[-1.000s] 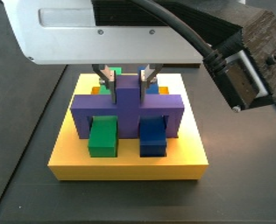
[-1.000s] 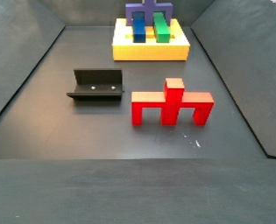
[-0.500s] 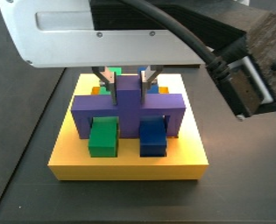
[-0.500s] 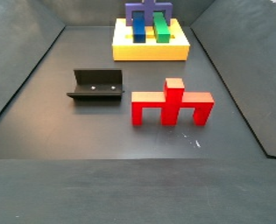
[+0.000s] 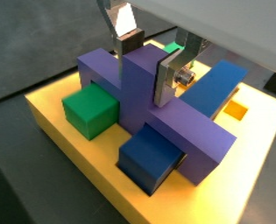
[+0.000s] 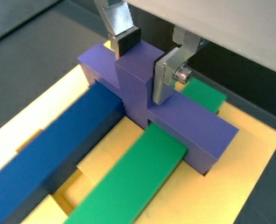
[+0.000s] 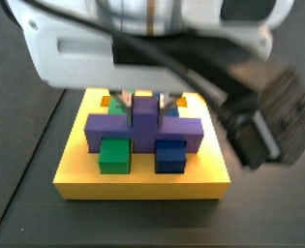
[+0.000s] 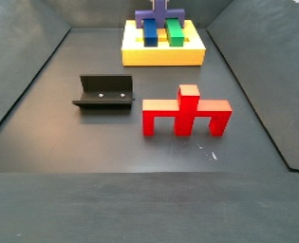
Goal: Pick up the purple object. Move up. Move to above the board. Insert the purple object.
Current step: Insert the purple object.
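- The hand (image 5: 150, 63) is gripping the purple object's (image 5: 164, 118) post, seemingly seated in the board (image 5: 88, 162).
- Dark floor (image 8: 63, 123) is carrying the fixture (image 8: 104, 93).

The purple object (image 5: 128, 83) sits in the board (image 5: 70, 144), crossways over two bars lying in the board's slots. The gripper (image 5: 146, 61) straddles its post from above. The board's by the floor's far edge; the fixture (image 8: 103, 93) and another blocky piece (image 8: 186, 114) stand nearer, side by side.
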Robot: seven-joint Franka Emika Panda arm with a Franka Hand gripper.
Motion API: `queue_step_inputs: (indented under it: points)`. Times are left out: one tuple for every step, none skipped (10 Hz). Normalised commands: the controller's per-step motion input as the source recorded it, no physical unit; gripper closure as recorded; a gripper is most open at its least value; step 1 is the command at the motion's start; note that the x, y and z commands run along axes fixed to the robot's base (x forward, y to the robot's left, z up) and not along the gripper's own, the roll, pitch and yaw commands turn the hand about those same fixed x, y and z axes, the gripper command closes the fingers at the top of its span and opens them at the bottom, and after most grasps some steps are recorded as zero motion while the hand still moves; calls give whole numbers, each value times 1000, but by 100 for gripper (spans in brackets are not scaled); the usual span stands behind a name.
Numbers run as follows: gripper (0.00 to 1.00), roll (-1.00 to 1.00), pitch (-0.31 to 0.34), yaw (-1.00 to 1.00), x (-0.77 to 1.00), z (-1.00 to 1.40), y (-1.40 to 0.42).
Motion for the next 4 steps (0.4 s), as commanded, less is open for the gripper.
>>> queue_step_inputs:
  points:
    - [100, 0, -14, -49, -17, -486, 0]
    - [100, 0, -50, -46, -123, -540, 66]
    - [100, -19, 0, 0, 0, -23, 14]
    - [100, 0, 0, 0, 0, 0, 0]
